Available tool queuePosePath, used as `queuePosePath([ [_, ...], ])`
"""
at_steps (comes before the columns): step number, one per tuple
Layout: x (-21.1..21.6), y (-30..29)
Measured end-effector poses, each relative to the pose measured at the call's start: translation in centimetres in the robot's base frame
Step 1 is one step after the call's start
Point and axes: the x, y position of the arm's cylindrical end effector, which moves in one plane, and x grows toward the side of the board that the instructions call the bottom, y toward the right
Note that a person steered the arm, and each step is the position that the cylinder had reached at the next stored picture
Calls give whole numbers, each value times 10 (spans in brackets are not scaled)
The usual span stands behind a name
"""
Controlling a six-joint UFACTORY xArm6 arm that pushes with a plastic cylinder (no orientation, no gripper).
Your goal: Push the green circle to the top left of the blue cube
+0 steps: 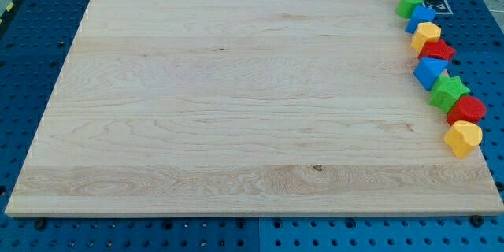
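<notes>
Wooden counter [236, 94] resting on a blue pegboard [31, 47], bare across most of its surface. Eight blocks strung in a line down the view's right edge, each touching or just beside its neighbour.

At the head of the line, toward 1 o'clock on the counter: green circle [409, 3]. Just at its 5 o'clock, touching: blue cube [420, 18]. Then, running on toward 5 o'clock: a yellow block [426, 35], shape unclear; a red star [437, 50]; a blue block [431, 72], wedge-like; a green star [449, 91]; a red circle [467, 109]; and a yellow heart [463, 138] closing the line near 4 o'clock on the counter.

Green circle thus already sitting at about 11 o'clock of the blue cube, pressed against it.

Dark rod entering from the view's top right corner. My tip [435, 1] just beside the green circle at its 3 o'clock, and at roughly 1 o'clock of the blue cube, over a small black-and-white marker; contact with either block impossible to judge. No gripper present, only the rod, so nothing wide, narrow or held.
</notes>
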Motion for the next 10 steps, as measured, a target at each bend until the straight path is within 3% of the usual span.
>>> queuePosePath([
  [5,10,6],
  [10,16,-33],
])
